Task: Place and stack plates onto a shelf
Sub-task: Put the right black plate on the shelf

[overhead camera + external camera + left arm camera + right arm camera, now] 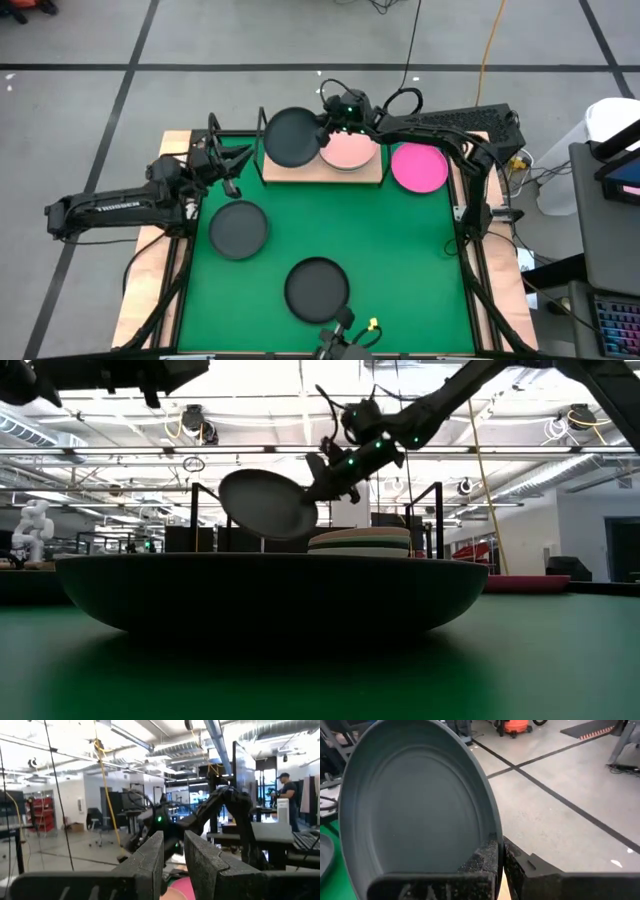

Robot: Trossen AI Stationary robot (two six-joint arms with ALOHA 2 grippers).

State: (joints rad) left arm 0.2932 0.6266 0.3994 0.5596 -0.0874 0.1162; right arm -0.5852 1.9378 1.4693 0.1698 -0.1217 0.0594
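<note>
My right gripper is shut on a dark grey plate, which hangs tilted above the left half of the light-wood shelf. A stack topped by a light pink plate rests on the shelf's right half; the low view shows pale layers in this stack. A magenta plate lies flat on the mat to the right of the shelf. Two black plates lie flat on the green mat. My left gripper waits raised near the shelf's left end, narrowly open and empty. My right gripper pinches the dark grey plate by its rim, on the edge nearest the pink stack, between the two fingers. The fingers come from the table's right, slanting down. The plate is lifted clear and tilted, with its free edge higher.
Thin black wire uprights stand at the shelf's ends. The green mat has bare room on its right half. A black plate fills the low view's foreground. A person stands far off in the room.
</note>
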